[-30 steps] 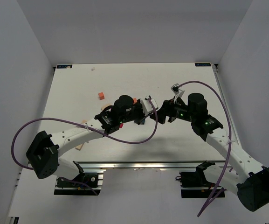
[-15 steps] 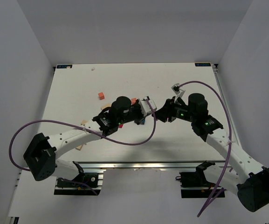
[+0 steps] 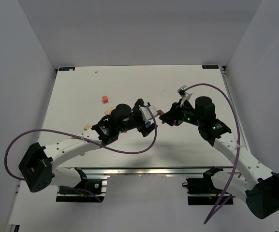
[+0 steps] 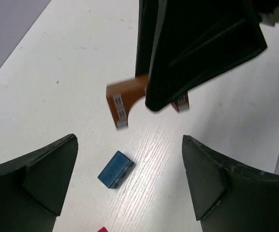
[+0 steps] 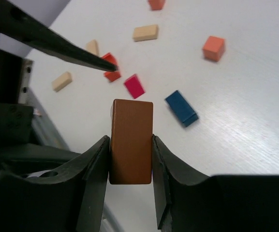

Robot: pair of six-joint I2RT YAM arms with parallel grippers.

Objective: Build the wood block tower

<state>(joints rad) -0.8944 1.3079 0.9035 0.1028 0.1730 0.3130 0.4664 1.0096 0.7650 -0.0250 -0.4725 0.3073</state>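
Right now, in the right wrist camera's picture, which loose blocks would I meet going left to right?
leftmost tan block → red-orange block → crimson block → blue block → orange cube

A flat white table with faint wood grain (image 3: 129,82) is closed in by a plain pale grey back wall (image 3: 139,34), a left wall (image 3: 13,72) and a right wall (image 3: 270,63). A silver aluminium rail (image 3: 149,171) runs along its near edge. A small blue-marked tag sits at the far left corner (image 3: 66,68) and another at the far right (image 3: 210,66). A tiny white scrap (image 3: 96,71) lies near the far edge.
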